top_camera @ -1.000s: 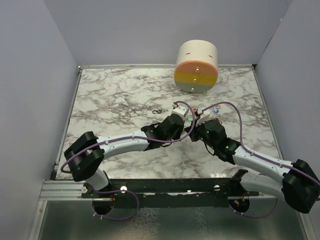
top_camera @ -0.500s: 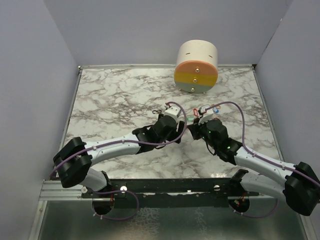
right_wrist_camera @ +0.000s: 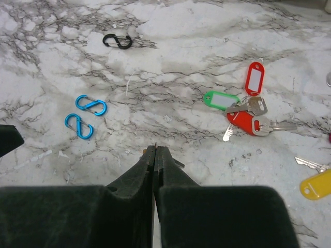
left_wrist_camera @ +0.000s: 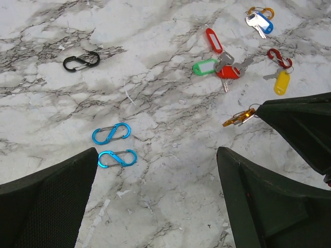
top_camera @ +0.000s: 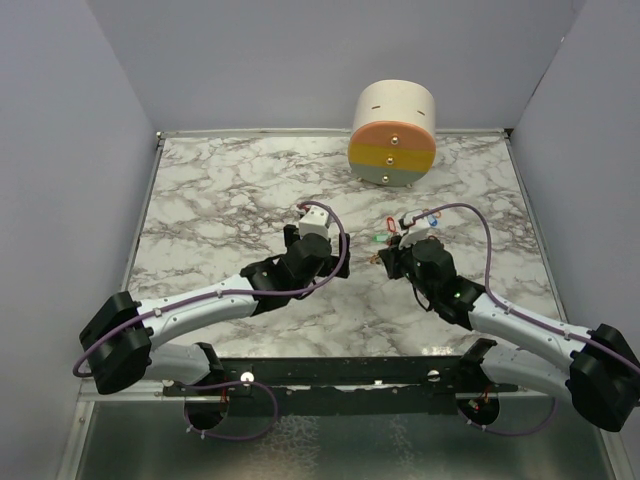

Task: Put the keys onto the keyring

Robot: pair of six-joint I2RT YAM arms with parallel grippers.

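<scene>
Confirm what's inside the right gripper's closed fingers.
An orange-gold metal carabiner clip sticks out of the right gripper tip in the left wrist view. Its pinched end is covered by the black fingers, so which part is clamped can't be seen.

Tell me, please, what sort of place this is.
Probably a robot test cell: plain grey walls box in a marble-patterned table, a mounting rail runs along its near edge, and keys lie staged as props.

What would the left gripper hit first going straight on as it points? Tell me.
Probably only the bare marble table: the left gripper, open, aims at a bare patch. The blue S-clips lie slightly left of that line, the keys well to the right. Depth is unclear.
</scene>
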